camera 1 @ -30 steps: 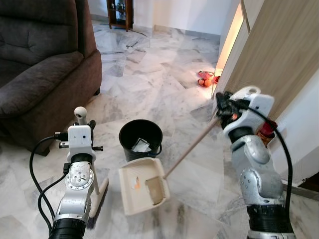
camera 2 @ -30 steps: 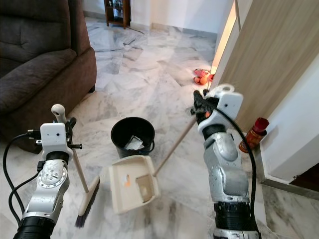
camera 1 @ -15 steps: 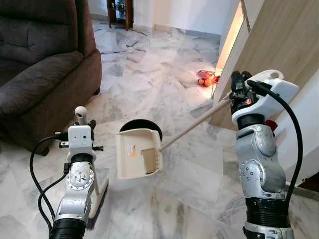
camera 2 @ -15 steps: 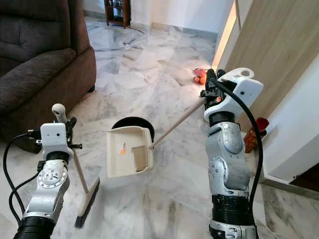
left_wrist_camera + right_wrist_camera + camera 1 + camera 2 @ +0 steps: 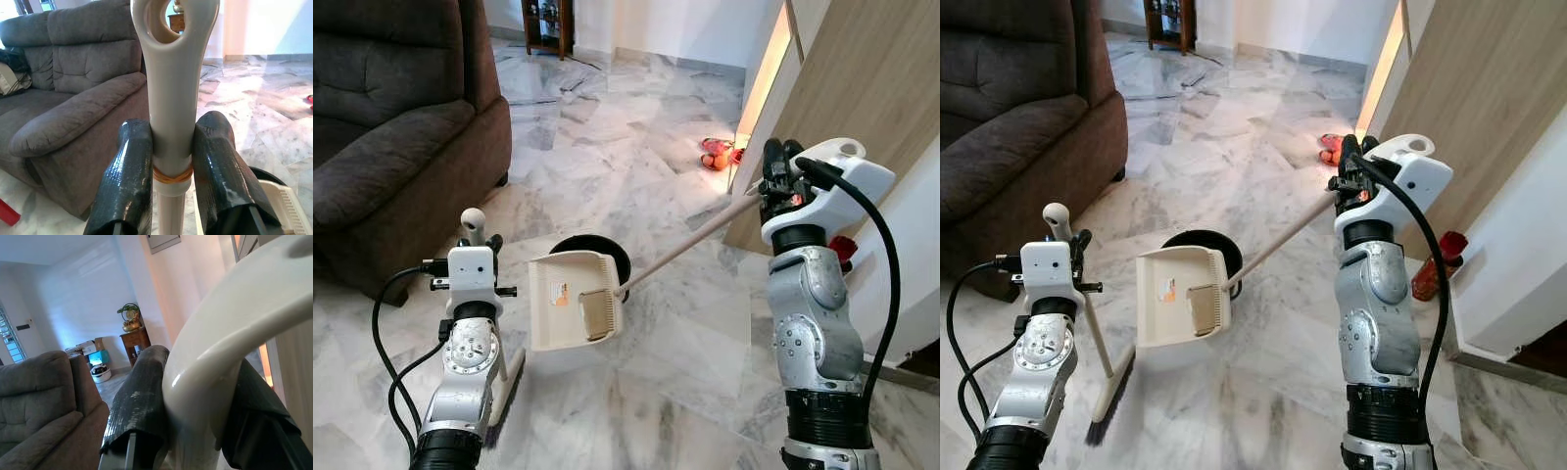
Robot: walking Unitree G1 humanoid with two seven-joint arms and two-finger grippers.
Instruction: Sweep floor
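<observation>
Dustpan (image 5: 569, 302) raised over black bin (image 5: 619, 257), sofa (image 5: 382, 127) left, bottle (image 5: 1433, 268) right

**Silver arms, black cabling**

Two silver metal arms with rounded jointed segments, black collars near the base, white boxy wrist housings, looping black cables. Left end effector (image 5: 171, 191) and right end effector (image 5: 195, 421): long textured black fingers (image 5: 128, 181).

No readable text, brand or number can be made out. A small orange-and-dark sticker is seen on the cream dustpan (image 5: 573, 311) near the middle of the frame, but its print is too small to read.
</observation>
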